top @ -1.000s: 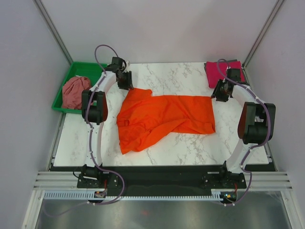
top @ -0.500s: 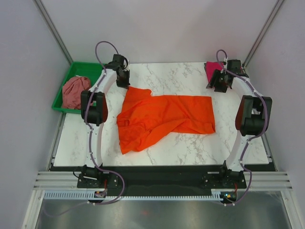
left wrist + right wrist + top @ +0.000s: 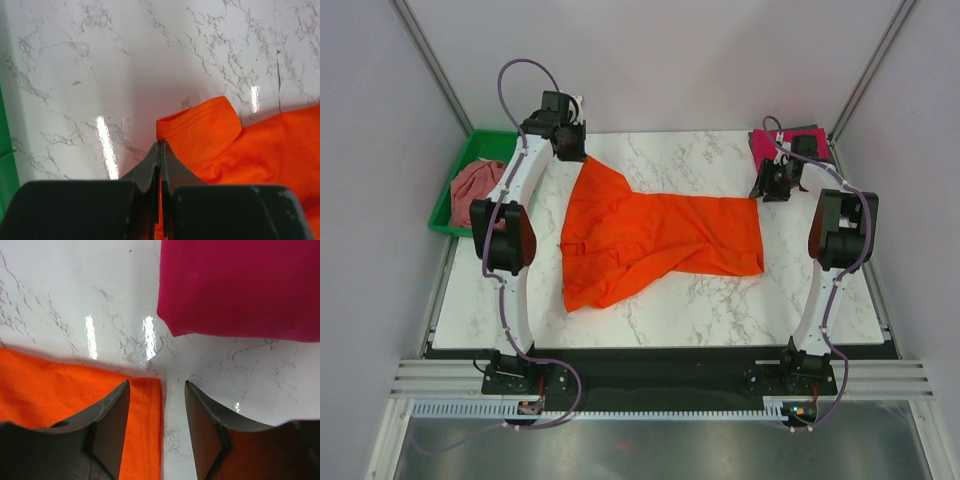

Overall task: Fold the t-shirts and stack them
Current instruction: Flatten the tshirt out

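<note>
At the far edge, pinching the orange shirt with the left gripper, straddling its hem with the right gripper agape; liable to slip if closed shallow.

The top camera hangs high behind both arms, looking down over the whole table. The left wrist camera sits close above the left hand, facing the orange t-shirt sleeve near the far left corner. The right wrist camera looks past the right hand at that shirt's hem and the magenta t-shirt; all three views share the orange cloth
</note>
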`<state>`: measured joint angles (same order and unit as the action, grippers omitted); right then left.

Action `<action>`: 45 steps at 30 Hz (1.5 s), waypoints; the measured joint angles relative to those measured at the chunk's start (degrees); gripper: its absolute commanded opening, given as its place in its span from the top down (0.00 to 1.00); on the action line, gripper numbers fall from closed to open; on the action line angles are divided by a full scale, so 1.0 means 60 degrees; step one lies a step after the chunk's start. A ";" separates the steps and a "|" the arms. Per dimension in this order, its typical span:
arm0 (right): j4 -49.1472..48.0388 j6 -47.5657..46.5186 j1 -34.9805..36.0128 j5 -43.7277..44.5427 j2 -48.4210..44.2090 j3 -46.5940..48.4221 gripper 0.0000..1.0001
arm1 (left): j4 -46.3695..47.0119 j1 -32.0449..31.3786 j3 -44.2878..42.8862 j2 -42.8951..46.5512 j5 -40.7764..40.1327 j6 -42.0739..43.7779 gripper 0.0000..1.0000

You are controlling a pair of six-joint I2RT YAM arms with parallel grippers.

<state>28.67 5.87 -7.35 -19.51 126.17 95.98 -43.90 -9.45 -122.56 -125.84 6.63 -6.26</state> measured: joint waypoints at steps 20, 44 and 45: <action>-0.0798 -0.0973 0.0186 0.0000 0.0022 -0.0379 1.00 | -0.0047 0.0018 0.0029 -0.0219 0.0164 0.0004 0.98; -0.2936 0.1920 0.0430 0.0940 -1.1708 -0.2164 1.00 | 0.1530 0.0073 0.2852 1.0415 0.0182 -0.0178 0.98; -0.2692 0.1931 0.0430 0.1027 -1.1846 -0.2193 1.00 | 0.1570 0.0073 0.3031 1.0848 0.0160 -0.0127 0.98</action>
<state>12.51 17.45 -4.78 -13.34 55.09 82.83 -34.48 -9.02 -104.38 -60.75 7.60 -7.03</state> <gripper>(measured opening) 0.010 0.027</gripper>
